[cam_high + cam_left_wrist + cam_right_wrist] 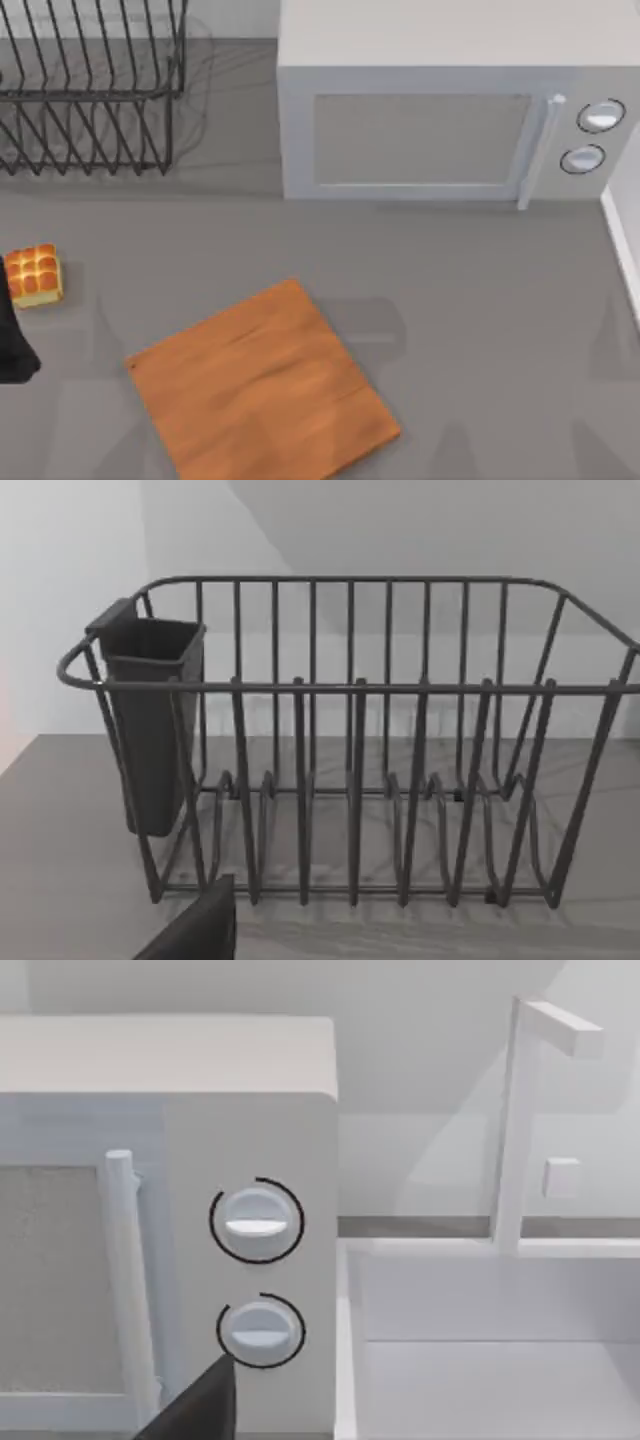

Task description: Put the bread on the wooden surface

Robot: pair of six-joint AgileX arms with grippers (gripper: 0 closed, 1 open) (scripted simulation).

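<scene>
The bread [33, 276] sits at the grey surface's far left, apart from the wooden surface [262, 390], just beyond the left arm; its hand's grip cannot be told.

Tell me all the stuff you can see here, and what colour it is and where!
bread: one, orange-brown top with pale yellow sides, on the grey countertop at the far left, apart from the board
wooden surface: one, orange-brown, turned at an angle, front centre-left of the countertop
dish rack: one, dark wire, back left; a dark cup hangs on its end
microwave: one, pale grey, back right, door shut, two round knobs on its right side
sink: one, white, with a white tap, right of the microwave
left arm: one, black, at the left edge just in front of the bread
</scene>
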